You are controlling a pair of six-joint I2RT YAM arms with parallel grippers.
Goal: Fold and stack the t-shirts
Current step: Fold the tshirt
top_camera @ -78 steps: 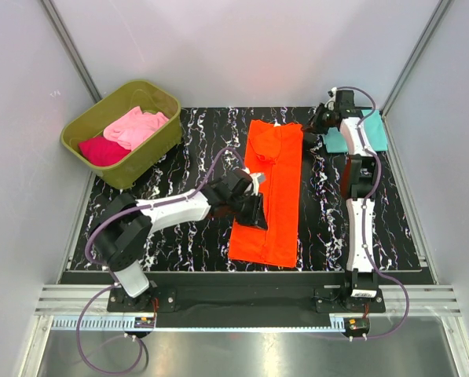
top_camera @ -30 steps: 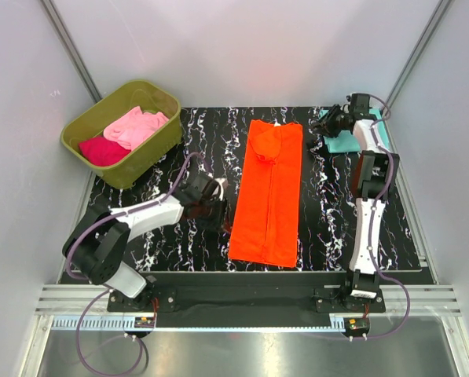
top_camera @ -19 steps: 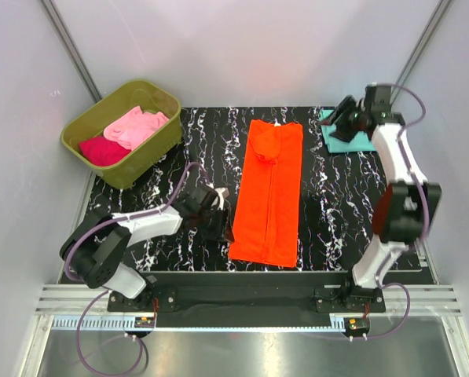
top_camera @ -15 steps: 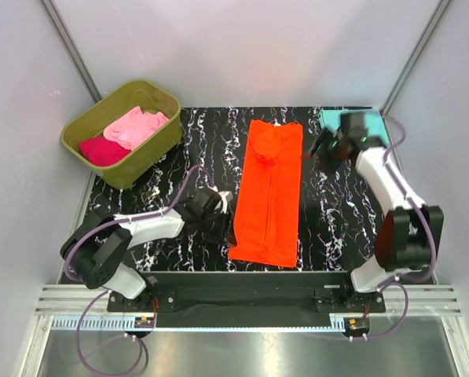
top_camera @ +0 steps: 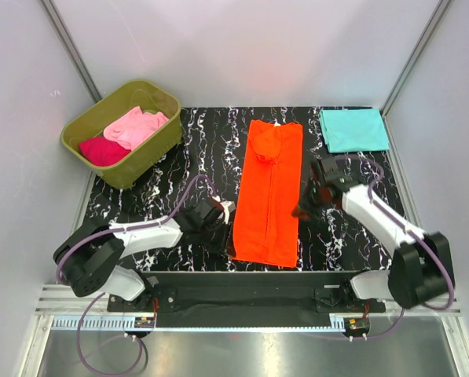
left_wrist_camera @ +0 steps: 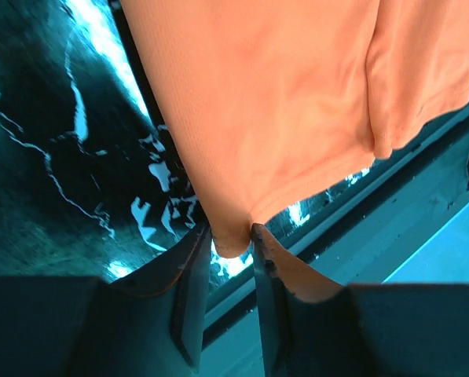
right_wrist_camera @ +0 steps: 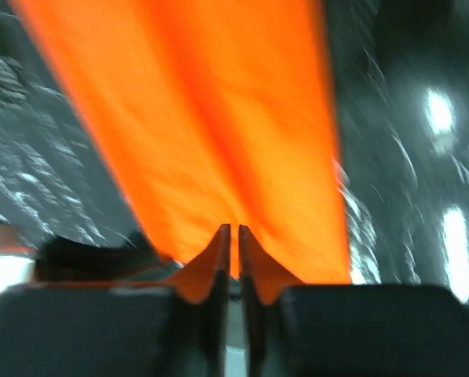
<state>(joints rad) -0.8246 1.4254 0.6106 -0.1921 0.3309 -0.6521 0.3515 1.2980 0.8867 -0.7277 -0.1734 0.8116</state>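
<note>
The orange t-shirt (top_camera: 269, 188), folded into a long strip, lies in the middle of the table. My left gripper (top_camera: 222, 226) is at its near left edge. In the left wrist view the left gripper (left_wrist_camera: 232, 229) is part open around a corner of the orange t-shirt (left_wrist_camera: 281, 102). My right gripper (top_camera: 302, 208) is at the strip's right edge. In the blurred right wrist view the right gripper (right_wrist_camera: 234, 228) has its jaws nearly together above the orange t-shirt (right_wrist_camera: 210, 118). A folded teal t-shirt (top_camera: 353, 129) lies at the back right.
An olive-green tub (top_camera: 144, 161) stands at the back left and holds a pink t-shirt (top_camera: 136, 126) and a magenta t-shirt (top_camera: 102, 151). The table's near edge and a metal rail (top_camera: 242, 302) run just below the orange strip.
My right arm left the teal t-shirt and swung forward to the orange strip's right edge, jaws closing. My left gripper slid toward the near left corner and now has it between its part-open jaws.
</note>
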